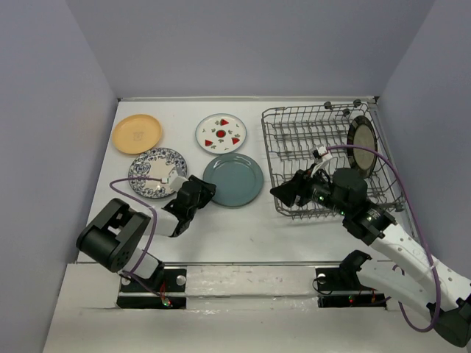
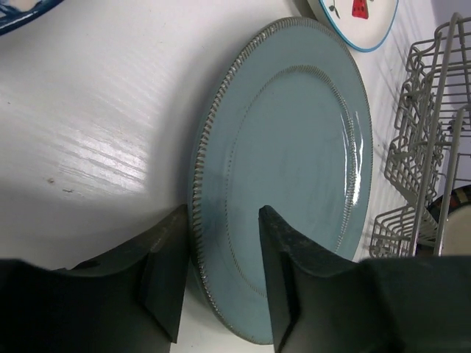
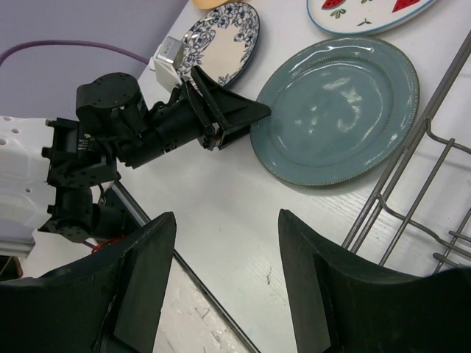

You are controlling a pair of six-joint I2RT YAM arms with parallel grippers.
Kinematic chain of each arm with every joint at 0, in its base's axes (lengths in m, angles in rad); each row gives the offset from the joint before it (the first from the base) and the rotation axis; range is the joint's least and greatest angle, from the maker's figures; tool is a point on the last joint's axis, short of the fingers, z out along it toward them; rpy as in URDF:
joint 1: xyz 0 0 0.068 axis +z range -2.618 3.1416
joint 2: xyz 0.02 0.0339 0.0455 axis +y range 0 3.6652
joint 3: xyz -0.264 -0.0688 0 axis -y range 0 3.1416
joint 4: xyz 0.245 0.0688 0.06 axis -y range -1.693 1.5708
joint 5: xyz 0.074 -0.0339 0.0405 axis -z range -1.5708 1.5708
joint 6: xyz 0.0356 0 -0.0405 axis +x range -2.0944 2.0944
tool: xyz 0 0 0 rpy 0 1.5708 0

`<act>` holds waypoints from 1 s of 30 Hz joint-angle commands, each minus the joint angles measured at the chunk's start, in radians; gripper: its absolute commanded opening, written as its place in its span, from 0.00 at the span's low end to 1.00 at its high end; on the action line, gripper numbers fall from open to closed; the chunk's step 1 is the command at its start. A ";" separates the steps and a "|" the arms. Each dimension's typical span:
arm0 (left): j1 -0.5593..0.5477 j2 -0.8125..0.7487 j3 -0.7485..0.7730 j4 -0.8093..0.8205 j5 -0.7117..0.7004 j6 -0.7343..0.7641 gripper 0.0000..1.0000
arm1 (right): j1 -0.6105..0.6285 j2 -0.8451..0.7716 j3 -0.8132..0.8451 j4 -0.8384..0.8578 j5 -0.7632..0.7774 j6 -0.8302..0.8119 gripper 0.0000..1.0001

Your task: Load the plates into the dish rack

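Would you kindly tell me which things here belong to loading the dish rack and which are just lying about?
Belong to the job:
dish rack
orange plate
fruit-patterned plate
floral plate
teal plate
beige plate, already standing in the rack

Lying about:
nothing loose visible; only the robot's purple cable

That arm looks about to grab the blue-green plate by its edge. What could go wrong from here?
1. The left gripper straddles only the thin rim of the teal plate, which lies flat on the table; it might slip or tip when lifted.
2. The right gripper hangs open at the near corner of the dish rack, between plate and rack, so the arms could bump.
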 commanded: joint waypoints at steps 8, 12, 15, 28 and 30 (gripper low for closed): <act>0.004 -0.007 -0.099 0.236 -0.064 -0.047 0.06 | 0.010 0.004 0.010 0.053 -0.017 0.010 0.63; 0.003 -0.149 -0.157 0.220 -0.084 -0.025 0.06 | 0.010 0.027 0.006 0.054 -0.027 0.016 0.63; 0.004 -0.261 -0.174 0.165 -0.081 -0.007 0.06 | 0.010 0.060 0.004 0.066 -0.046 0.017 0.67; 0.003 -1.142 -0.163 -0.442 -0.064 0.073 0.06 | 0.019 0.341 0.076 0.220 -0.158 0.019 0.77; 0.001 -1.180 -0.148 -0.484 -0.052 0.076 0.06 | 0.019 0.372 0.089 0.240 -0.170 0.019 0.77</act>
